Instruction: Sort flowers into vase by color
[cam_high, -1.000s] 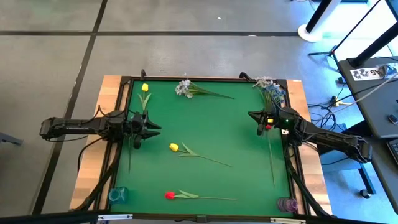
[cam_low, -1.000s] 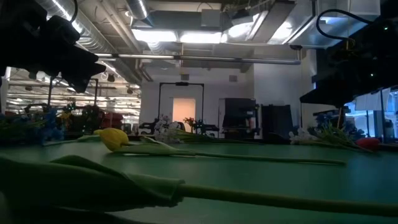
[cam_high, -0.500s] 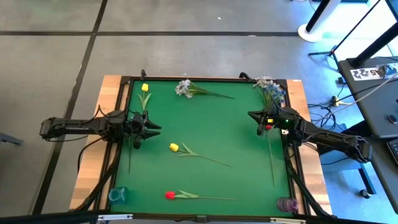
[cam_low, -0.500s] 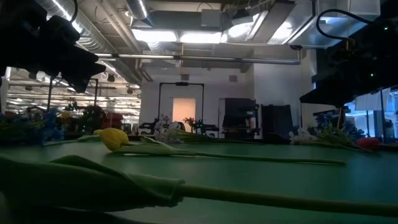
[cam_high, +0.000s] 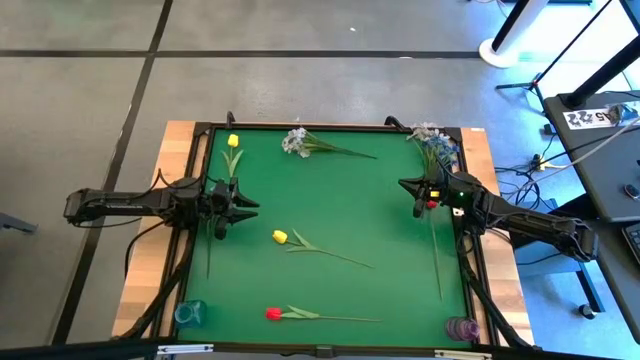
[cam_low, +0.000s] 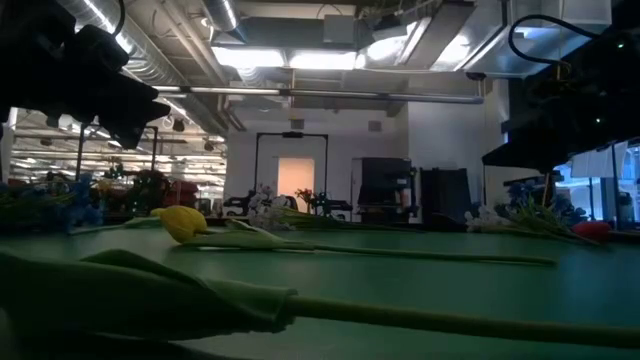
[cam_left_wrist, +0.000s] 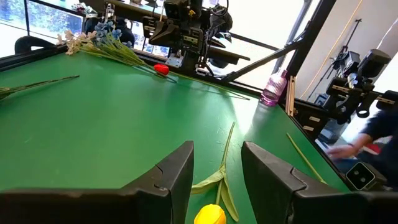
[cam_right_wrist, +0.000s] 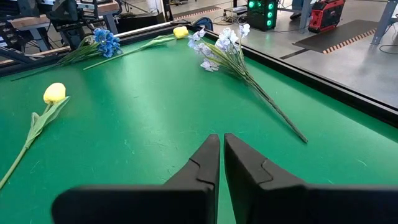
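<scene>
Now, from above, the left gripper (cam_high: 243, 208) waits at the left edge of the green desk (cam_high: 370, 200), and the right gripper (cam_high: 405, 186) at the right edge. Flowers lie scattered: a yellow tulip (cam_high: 280, 237) in the middle, a red tulip (cam_high: 272, 314) near the front. In the left wrist view, the fingers (cam_left_wrist: 177, 174) stand apart, empty. In the right wrist view, the fingers (cam_right_wrist: 205, 165) are almost closed, holding nothing.

- The grey floor (cam_high: 330, 90) spreads around the green table (cam_high: 370, 210), crossed by dark seam lines.
- Past the table's far right corner stands a white round base (cam_high: 497, 52) on the floor.
- To the table's right, a dark desk (cam_high: 612, 110) with cables trailing beside it.
- Level across the table, bright ceiling lights (cam_low: 250, 55) and exposed ducts hang overhead.
- A lit doorway (cam_low: 294, 177) glows straight behind the table.
- Dark cabinets (cam_low: 440, 200) stand right of that doorway.
</scene>
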